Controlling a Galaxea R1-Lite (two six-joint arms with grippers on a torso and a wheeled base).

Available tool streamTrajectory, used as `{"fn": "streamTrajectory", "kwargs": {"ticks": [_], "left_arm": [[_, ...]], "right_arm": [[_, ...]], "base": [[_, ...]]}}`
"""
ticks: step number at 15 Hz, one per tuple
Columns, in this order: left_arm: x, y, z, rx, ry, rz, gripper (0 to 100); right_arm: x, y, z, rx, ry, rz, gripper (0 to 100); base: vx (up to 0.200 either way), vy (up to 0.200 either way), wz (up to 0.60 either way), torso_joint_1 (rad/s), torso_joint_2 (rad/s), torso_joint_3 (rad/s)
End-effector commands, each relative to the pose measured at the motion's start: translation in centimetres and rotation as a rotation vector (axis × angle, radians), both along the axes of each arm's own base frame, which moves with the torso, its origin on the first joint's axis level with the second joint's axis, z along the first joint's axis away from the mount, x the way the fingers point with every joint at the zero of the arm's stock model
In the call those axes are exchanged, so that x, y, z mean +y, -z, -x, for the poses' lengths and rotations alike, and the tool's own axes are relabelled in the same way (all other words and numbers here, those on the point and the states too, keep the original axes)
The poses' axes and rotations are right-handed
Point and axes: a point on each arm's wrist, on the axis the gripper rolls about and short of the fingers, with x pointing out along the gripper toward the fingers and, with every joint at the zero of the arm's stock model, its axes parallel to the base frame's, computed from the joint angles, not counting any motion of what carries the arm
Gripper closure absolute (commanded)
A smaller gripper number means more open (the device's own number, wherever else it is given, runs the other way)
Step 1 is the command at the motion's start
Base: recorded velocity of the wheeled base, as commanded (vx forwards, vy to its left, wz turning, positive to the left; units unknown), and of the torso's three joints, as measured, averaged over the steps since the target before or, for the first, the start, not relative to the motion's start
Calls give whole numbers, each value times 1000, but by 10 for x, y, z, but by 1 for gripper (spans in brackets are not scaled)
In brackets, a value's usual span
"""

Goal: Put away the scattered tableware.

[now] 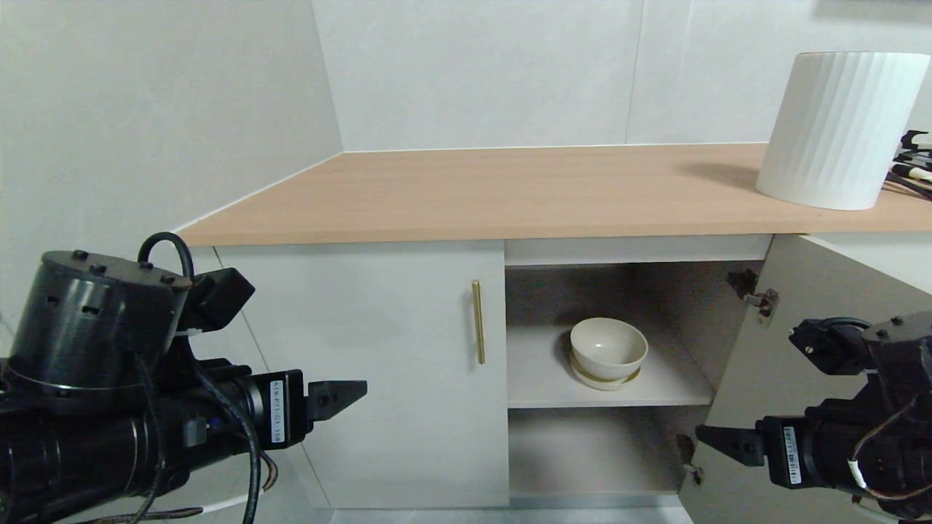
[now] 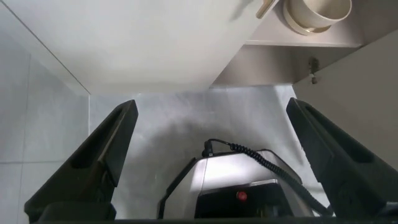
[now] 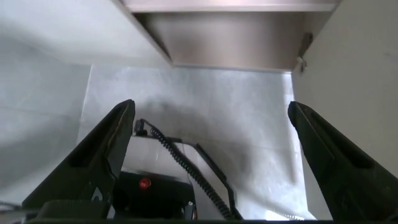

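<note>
A cream bowl (image 1: 609,347) sits on a small cream plate (image 1: 604,378) on the cabinet's middle shelf (image 1: 655,386), behind the open right-hand door (image 1: 764,393). The bowl (image 2: 316,12) also appears in the left wrist view, far beyond the fingers. My left gripper (image 1: 338,399) hangs low in front of the closed left door, well left of the bowl; its fingers (image 2: 93,165) stand wide apart and hold nothing. My right gripper (image 1: 721,442) is low beside the open door, below and right of the bowl. Its fingers (image 3: 99,158) are spread wide over the floor.
A tall white ribbed container (image 1: 837,127) stands on the wooden countertop (image 1: 510,193) at the right, with dark utensils (image 1: 914,164) beside it. The closed left door carries a gold handle (image 1: 478,322). A lower shelf (image 1: 590,451) lies under the bowl's shelf.
</note>
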Motion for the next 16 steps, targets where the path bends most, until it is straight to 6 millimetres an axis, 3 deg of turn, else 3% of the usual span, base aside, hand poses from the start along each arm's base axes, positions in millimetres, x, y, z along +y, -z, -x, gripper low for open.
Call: {"fn": "streamTrajectory", "kwargs": {"ticks": [1,16], "left_arm": [[-1,1,-1,5,1,-3,0],[0,8,3,27,12,-19,0]], "right_arm": [[1,3,0,15,-5,8,0],[1,4,6,0,-2,28,0]], "base": [[-200,0,0,7,7,2],[-187,0,0,1,2,2]]}}
